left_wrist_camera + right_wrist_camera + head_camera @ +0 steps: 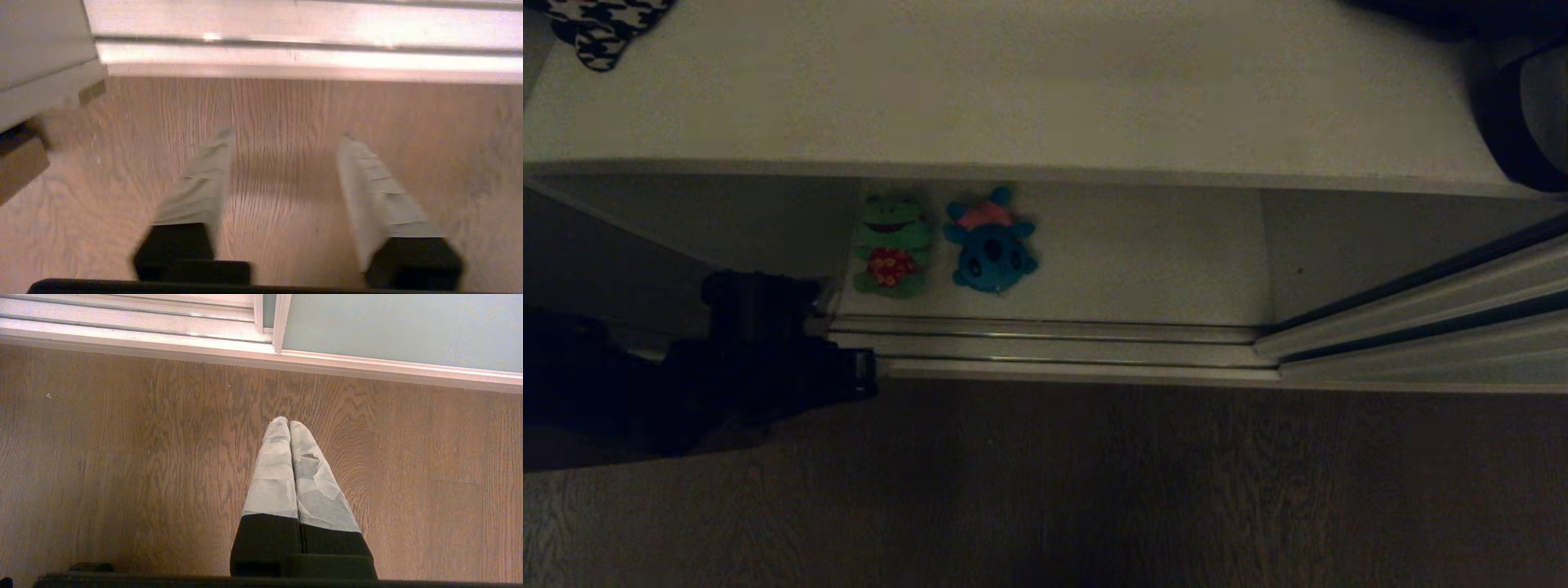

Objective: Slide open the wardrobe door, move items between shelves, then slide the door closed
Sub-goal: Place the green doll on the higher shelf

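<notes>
A green frog and a teal-blue plush animal lie side by side on the lower shelf, under the front edge of the upper shelf. The sliding wardrobe door stands slid to the right, so the compartment is uncovered. In the right wrist view the door's pale panel shows. My left arm is low at the left, in front of the track. Its gripper is open over the wooden floor, with nothing between the fingers. My right gripper is shut and empty above the floor.
A houndstooth cloth lies at the upper shelf's back left and a black strapped bag at its right. The silvery door track runs along the wardrobe's foot. A wardrobe side panel is close beside the left gripper.
</notes>
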Robot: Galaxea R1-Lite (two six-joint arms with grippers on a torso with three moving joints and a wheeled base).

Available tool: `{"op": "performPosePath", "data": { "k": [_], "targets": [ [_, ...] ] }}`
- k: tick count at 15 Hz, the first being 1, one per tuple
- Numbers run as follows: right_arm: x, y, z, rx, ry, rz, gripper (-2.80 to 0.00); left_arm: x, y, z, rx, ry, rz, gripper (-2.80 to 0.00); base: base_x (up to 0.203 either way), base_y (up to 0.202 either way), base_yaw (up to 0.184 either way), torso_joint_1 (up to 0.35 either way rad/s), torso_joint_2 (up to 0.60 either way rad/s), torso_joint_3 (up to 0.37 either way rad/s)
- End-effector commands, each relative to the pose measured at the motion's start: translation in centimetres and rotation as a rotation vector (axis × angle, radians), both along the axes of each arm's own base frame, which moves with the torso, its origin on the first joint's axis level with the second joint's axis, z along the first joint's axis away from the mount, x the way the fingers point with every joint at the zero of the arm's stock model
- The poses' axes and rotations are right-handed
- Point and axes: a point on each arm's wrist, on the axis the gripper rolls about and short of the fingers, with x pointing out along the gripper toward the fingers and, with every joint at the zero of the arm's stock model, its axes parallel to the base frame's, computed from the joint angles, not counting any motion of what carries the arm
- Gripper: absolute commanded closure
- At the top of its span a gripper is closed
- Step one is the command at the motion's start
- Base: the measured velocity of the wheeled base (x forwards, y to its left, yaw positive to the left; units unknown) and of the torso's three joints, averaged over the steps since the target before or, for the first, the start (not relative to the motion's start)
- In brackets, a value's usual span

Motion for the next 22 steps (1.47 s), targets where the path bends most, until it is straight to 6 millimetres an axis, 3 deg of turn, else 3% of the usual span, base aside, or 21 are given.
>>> {"op": "performPosePath", "data": {
  "k": [1, 10, 17, 22],
  "targets": [
    [0.0, 0.0, 0.0, 0.000, -0.004, 0.000, 0.00, 1.7, -0.1, -1.2, 0.001, 0.008, 0.010, -2.80, 0.000, 0.000, 0.000, 0.000, 0.00, 0.000],
    [0.0, 0.0, 0.0, 0.000, -0.004, 0.001, 0.00, 7.0, -0.4, 0.3, -0.020, -0.354, 0.103, -2.80, 0.000, 0.000, 0.000, 0.000, 0.00, 0.000],
    [0.0, 0.0, 0.0, 0.000, -0.004, 0.001, 0.00, 12.2, -0.8, -1.0, -0.023, -0.483, 0.101, -2.80, 0.000, 0.000, 0.000, 0.000, 0.00, 0.000],
    [0.0, 0.0, 0.0, 0.000, -0.004, 0.000, 0.00, 14.4, -1.0, -3.0, -0.001, -0.499, 0.095, -2.80, 0.000, 0.000, 0.000, 0.000, 0.00, 0.000]
  ]
}}
